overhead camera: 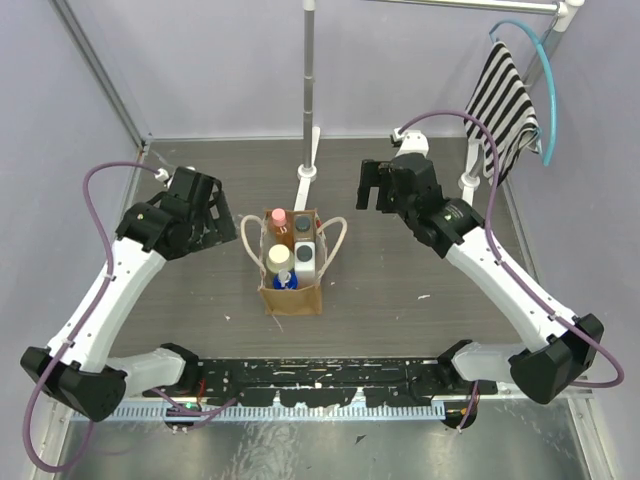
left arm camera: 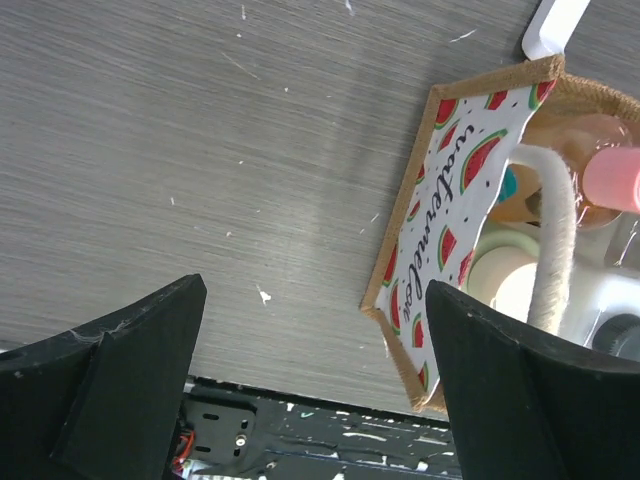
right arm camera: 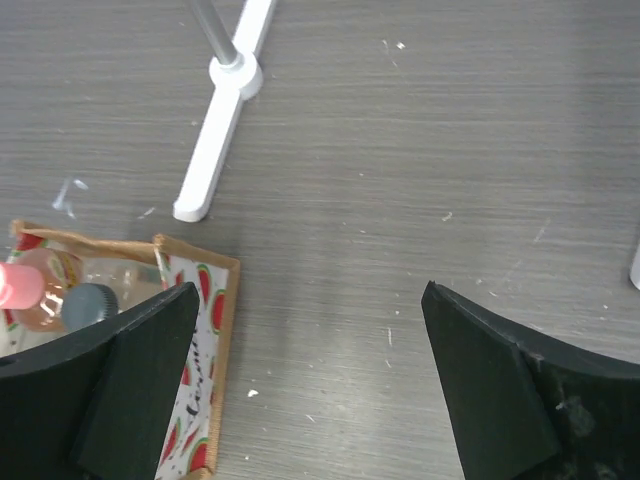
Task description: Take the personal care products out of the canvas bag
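Left gripper: jaws spread wide, gripping nothing. Bare table fills the gap between its fingers. The bag stands upright just outside that gap, beyond the finger nearest it, which hides part of the bag's rim. One cream handle loops across the bag's mouth on this side.

Right gripper: jaws spread wide, gripping nothing. Open table shows between the jaws. The corner of the bag lies outside the gap, partly behind the finger on that side.

All the bottles stand inside the bag, caps up and packed close together:
- pink-capped bottle and dark-capped bottle in the far row;
- cream-capped bottle and grey-capped bottle in the middle;
- blue bottle nearest the arm bases.

Obstructions: a white stand with an upright pole rises just beyond the bag, between the two grippers. A striped cloth hangs at the far corner, behind the right gripper. Both sides of the bag have open table.
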